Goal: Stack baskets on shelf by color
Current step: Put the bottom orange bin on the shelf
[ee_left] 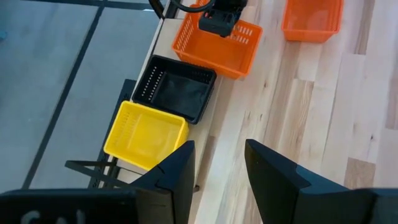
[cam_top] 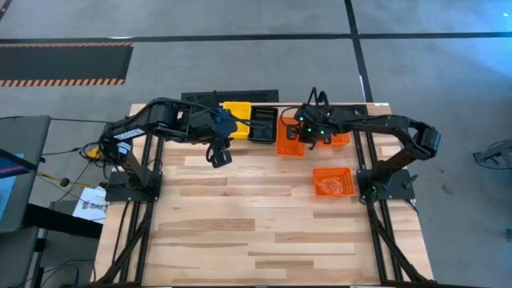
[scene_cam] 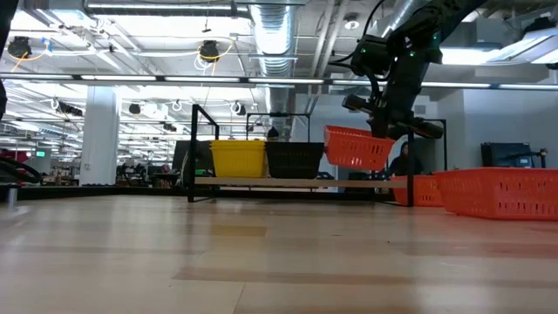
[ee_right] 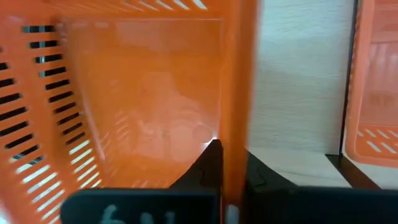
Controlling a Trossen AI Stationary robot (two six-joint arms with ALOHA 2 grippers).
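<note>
The shelf (scene_cam: 296, 182) stands at the table's far edge, with a yellow basket (cam_top: 236, 112) and a black basket (cam_top: 262, 125) resting bottom-down on its board. My right gripper (ee_right: 230, 165) is shut on an orange basket (scene_cam: 357, 146), which hangs tilted over the shelf's right part next to the black one. A second orange basket (cam_top: 332, 182) lies on the table near the right arm's base. A third (cam_top: 342, 138) sits by the shelf's right end. My left gripper (ee_left: 217, 165) hovers open above the table, near the shelf's left half, holding nothing. My right gripper grips the orange basket's long wall on the table's right side (ee_right: 236, 93), about midway along it. One finger is inside the basket and one is outside. The fingers slant down from the right. The basket is lifted clear of the board, its right side lower.
Black wire hoops (scene_cam: 193, 153) rise at the shelf's ends. The wooden table (cam_top: 240, 232) spreads bare toward the near edge. Both arm bases stand at the table's left and right edges.
</note>
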